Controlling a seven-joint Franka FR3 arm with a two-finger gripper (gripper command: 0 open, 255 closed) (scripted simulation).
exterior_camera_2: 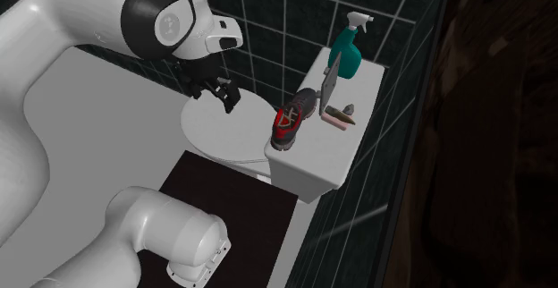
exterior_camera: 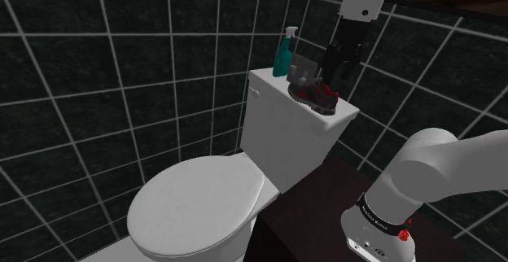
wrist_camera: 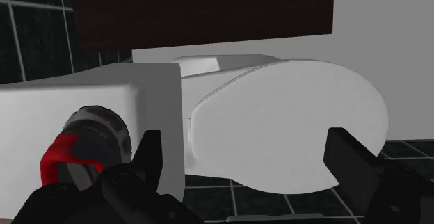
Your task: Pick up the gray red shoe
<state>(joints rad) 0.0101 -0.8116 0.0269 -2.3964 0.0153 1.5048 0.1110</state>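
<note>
At the tank lid's (exterior_camera: 265, 80) front edge lies the shoe (exterior_camera: 316, 96), apart from the bottle (exterior_camera: 284, 54). The gripper (exterior_camera: 333, 76) hangs beside it, jaws apart, with the shoe outside them. Best to shift sideways until the jaws straddle its narrow width, then descend before closing.

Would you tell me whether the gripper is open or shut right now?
Open: in the wrist view the gripper has its fingers standing wide apart, and the shoe lies outside them, beside one finger, not clasped.
</note>
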